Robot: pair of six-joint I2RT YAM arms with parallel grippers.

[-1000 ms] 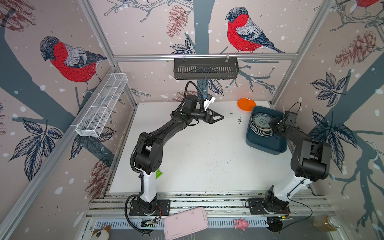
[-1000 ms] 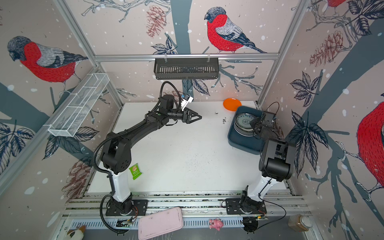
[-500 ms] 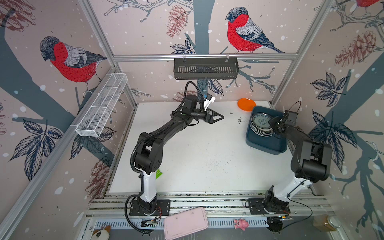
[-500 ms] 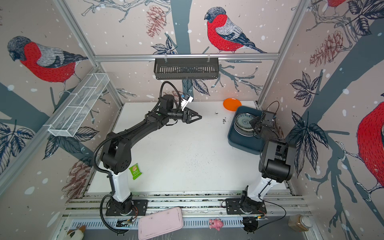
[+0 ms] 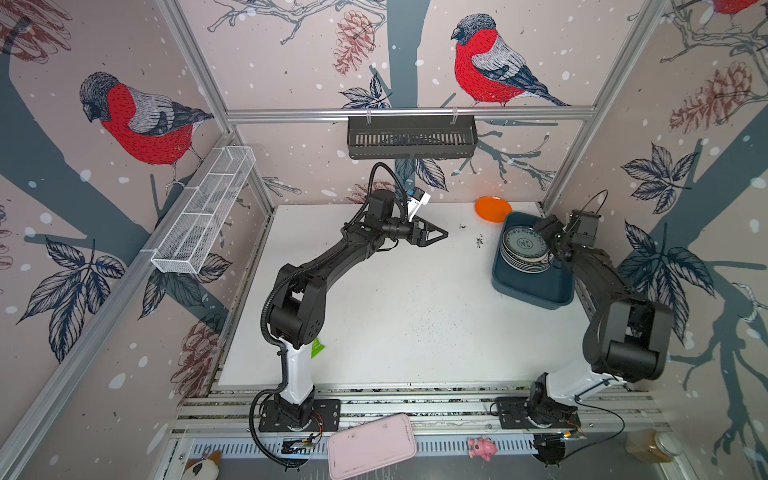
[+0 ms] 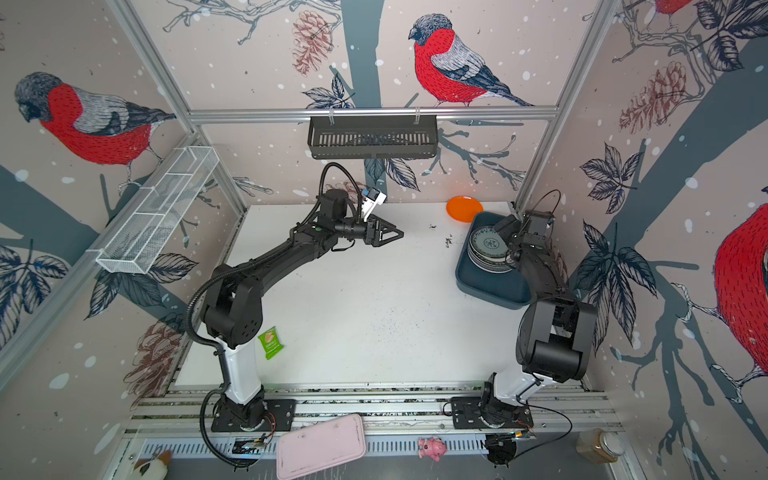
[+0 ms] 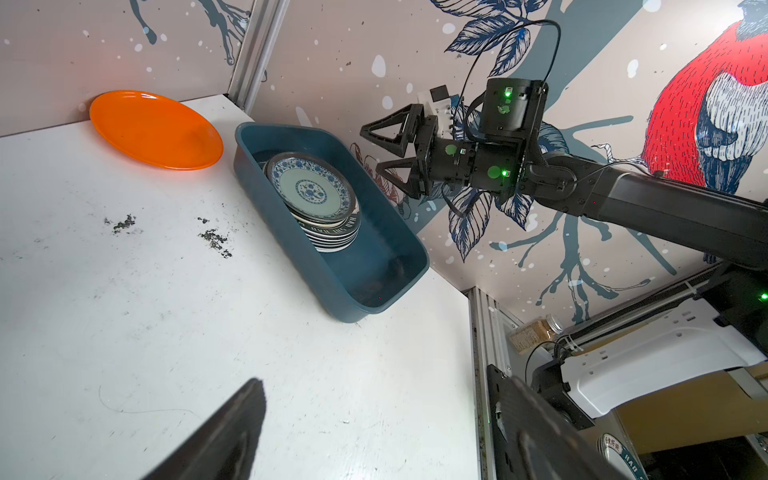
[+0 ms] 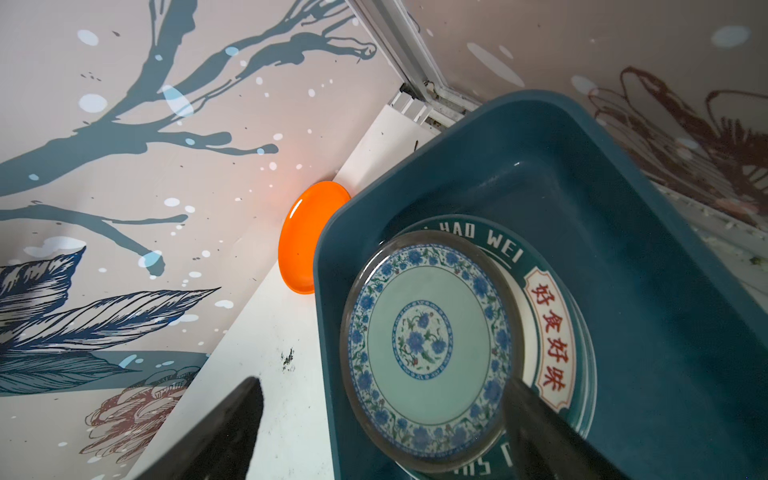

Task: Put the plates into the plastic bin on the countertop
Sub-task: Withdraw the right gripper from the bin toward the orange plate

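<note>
In both top views your white countertop (image 5: 395, 311) spreads wide between bird-papered walls (image 5: 291, 62). The plastic bin (image 5: 536, 291) sits at its right edge, plates (image 5: 523, 249) stacked in the far half, an orange plate (image 5: 493, 209) just behind. The left gripper (image 5: 438, 235) hangs mid-table, well apart from it. From the left wrist, the right gripper (image 7: 372, 147) hovers above the bin, jaws apart; the left one's fingers (image 7: 232, 432) spread wide. From the right wrist, a teal-patterned plate (image 8: 424, 340) tops the stack.
</note>
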